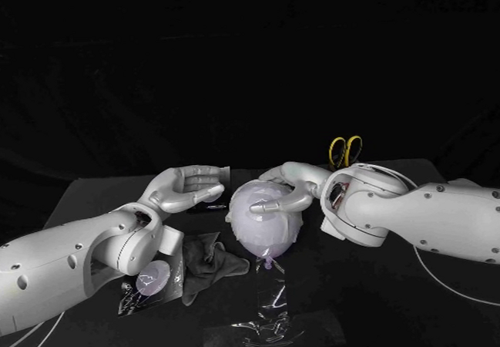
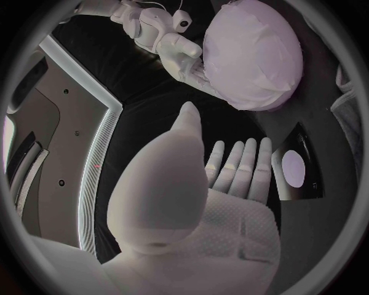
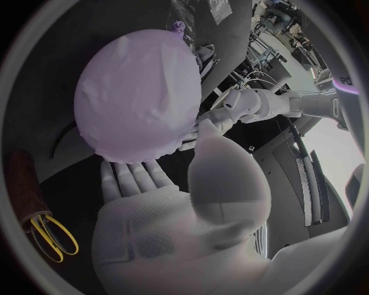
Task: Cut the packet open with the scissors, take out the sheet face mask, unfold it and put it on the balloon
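1. Left arm [image 1: 65, 262] is nearest and bulkiest, reaching in over the black table [image 1: 411, 305]. The left hand [image 1: 190, 188] is just beside the balloon, with fingers extended side by side, thumb apart, and nothing held. Its fingertips do not touch the balloon.
2. Right arm [image 1: 430, 216] reaches in from the other side. The right hand [image 1: 286, 189] is at the balloon's far upper side, palm unclenched and fingers laid flat against the surface. It touches rather than clasps.
3. Balloon [image 1: 264, 227] is pale lilac, mid-table between the two hands, with its knot pointing toward the near edge.
4. Sheet face mask [image 3: 138, 98] is a creased pale sheet lying over the balloon's surface.
5. Dark grey cloth [image 1: 215, 260] is rumpled on the table beside the balloon's knot end, near the left forearm.
6. Crumpled clear film [image 1: 266, 325] lies at the near edge, apart from the balloon.
7. Scissors [image 1: 346, 151] show yellow handles behind the right wrist, well clear of both hands.
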Controlling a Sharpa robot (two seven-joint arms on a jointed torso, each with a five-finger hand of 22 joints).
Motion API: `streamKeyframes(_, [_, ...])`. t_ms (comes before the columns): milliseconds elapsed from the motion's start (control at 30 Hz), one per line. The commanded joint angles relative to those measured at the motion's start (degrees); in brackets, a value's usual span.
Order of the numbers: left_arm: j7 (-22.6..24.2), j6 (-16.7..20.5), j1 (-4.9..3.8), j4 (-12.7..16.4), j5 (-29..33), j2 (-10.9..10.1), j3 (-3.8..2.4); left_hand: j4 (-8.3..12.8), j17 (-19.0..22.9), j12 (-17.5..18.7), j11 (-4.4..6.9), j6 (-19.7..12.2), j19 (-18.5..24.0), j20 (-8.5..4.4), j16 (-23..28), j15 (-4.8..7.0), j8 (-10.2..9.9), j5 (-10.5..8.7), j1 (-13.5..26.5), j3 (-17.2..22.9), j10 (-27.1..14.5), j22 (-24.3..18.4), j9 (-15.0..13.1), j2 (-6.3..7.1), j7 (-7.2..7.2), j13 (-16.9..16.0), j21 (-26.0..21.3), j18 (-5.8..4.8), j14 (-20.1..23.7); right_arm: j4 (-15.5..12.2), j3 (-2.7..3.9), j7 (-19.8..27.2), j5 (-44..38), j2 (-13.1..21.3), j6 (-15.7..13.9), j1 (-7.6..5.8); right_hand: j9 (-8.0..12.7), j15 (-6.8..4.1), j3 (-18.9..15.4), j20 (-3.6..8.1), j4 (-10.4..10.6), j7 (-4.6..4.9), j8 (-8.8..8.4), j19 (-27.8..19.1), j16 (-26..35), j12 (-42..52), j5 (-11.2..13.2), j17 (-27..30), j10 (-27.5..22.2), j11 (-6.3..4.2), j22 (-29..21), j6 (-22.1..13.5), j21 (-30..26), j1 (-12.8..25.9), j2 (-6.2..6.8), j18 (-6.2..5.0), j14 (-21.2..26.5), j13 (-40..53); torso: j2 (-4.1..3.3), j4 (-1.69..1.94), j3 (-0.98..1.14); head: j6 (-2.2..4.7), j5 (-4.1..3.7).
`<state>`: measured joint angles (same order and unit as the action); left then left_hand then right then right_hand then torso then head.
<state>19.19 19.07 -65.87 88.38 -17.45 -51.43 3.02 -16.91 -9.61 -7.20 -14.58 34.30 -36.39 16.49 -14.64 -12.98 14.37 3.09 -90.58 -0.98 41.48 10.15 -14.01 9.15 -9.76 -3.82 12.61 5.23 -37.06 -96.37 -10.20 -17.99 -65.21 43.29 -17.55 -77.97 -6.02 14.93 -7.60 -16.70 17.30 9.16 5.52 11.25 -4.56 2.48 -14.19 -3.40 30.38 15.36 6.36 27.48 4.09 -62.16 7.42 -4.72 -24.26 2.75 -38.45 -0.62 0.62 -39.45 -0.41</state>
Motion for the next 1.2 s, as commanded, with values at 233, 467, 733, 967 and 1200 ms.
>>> streamKeyframes(233, [-2.4, -0.1, -0.42, -1.3, -1.1, 1.4, -0.05, 0.3, -1.6, -2.3, 1.32, 6.5, -3.7, -0.04, -3.5, 1.7, 3.0, -0.27, 0.3, 2.2, 6.5, 0.4, -1.5, -3.16, -6.38, -0.4, 1.9, 2.97, -5.8, 0.3, -0.19, 2.2, -1.9, -0.1, -1.5, 0.33, 0.5, 0.15, -3.2, -0.18, 0.0, 8.14, -0.78, 0.2, 0.8, -0.1, 2.7, 0.4, -2.3, 0.2, 0.0, -1.8, 0.2, -1.5, 3.78, -0.53, 1.9, -0.3, 0.06, -0.03, -0.01, 0.11, 0.17])
streamKeyframes(467, [-2.6, -0.2, -0.57, -1.6, -1.5, 1.9, -0.05, 0.3, -1.1, -1.3, 1.17, 6.6, -0.3, 0.21, -1.7, 1.08, 2.6, -0.28, 0.3, 3.1, 6.6, -1.1, -0.9, -2.76, -6.25, 0.1, -0.4, 1.36, -2.9, 3.7, -0.24, 4.0, -2.1, -1.8, -3.7, 0.37, 1.3, 0.63, -5.5, -0.18, 0.1, 8.15, -1.82, -0.1, 2.3, -0.3, 2.7, 1.2, -6.5, 0.48, -0.1, -4.9, 0.2, -2.3, 6.32, -0.1, 6.9, -0.5, -0.04, 0.07, -0.04, 0.17, 0.13])
streamKeyframes(733, [-0.6, -0.3, -0.66, -1.9, -3.1, 2.5, -0.05, 0.5, -0.2, -0.9, 1.62, 7.8, 6.3, 0.26, 0.6, 0.76, 3.1, -0.28, -0.1, 3.8, 7.8, -3.1, -0.9, -3.37, -5.24, 0.1, -3.2, -0.3, 0.2, 5.1, -0.27, 8.2, -2.1, -2.1, -8.3, 0.46, 1.5, 0.86, -6.8, -0.16, 0.1, 8.13, -2.16, -0.4, 2.6, -0.4, 2.7, 1.4, -8.4, 0.6, -0.3, -5.8, 0.1, -3.3, 7.83, 0.19, 8.5, -0.6, -0.01, 0.01, -0.09, 0.33, -0.22])
streamKeyframes(967, [2.8, -1.3, -0.71, -2.6, -7.7, 3.4, -0.1, 0.3, 3.1, 1.7, 0.88, 8.6, 16.8, 0.39, 6.6, -0.33, 3.2, -0.29, 0.0, 4.5, 5.6, -6.0, -0.5, -3.43, -5.1, 0.2, -7.2, -1.82, 12.1, 4.6, -0.28, 15.6, 1.7, -0.3, -13.3, 0.49, 0.1, 0.22, -2.3, -0.13, -0.2, 7.96, -0.32, 0.0, 0.9, 0.8, 3.3, 0.3, -1.4, 0.07, -0.1, 0.5, 0.4, -9.1, 2.19, -0.22, 1.9, 0.1, 0.0, 0.01, -0.06, 0.63, -0.4])
streamKeyframes(1200, [5.5, -4.2, -1.33, -4.2, -13.1, 4.9, -0.17, 0.2, 4.3, 3.0, 0.54, 9.1, 20.6, 0.47, 8.8, -0.82, 3.0, -0.29, 2.0, 4.7, 3.7, -7.0, -0.2, -3.8, -4.85, 0.3, -8.5, -1.9, 16.3, 1.7, -0.33, 23.2, 5.6, 3.6, -16.9, 1.12, -0.9, -0.66, 1.3, -0.16, -0.5, 7.93, 1.38, 1.4, -0.8, 1.8, 5.2, -0.7, 7.8, -0.49, 0.5, 6.9, 1.2, -14.2, -2.28, -1.18, -5.1, 0.5, -0.05, -0.08, -0.05, 0.8, -0.7])
